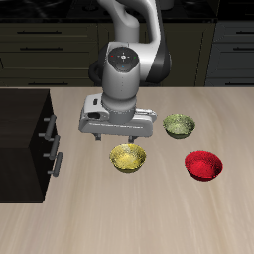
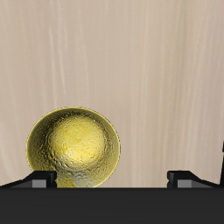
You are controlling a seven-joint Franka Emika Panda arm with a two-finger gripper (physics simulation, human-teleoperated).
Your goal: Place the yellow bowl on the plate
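While your claw (image 1: 127,135) hangs above the surface (image 1: 159,218) with fingers apart and empty, the yellow bowl (image 1: 128,157) sits just below it, slightly nearer the front edge. Centre one finger over its rim; no plate is in view.

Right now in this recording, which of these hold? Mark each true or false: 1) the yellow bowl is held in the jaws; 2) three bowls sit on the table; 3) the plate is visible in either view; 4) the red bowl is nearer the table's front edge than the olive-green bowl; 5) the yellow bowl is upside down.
1) False: the yellow bowl sits on the table, with the gripper open above it.
2) True: yellow, olive-green bowl and red bowl.
3) False: no plate shows in either view.
4) True.
5) False: it stands upright, its mottled inside facing up.
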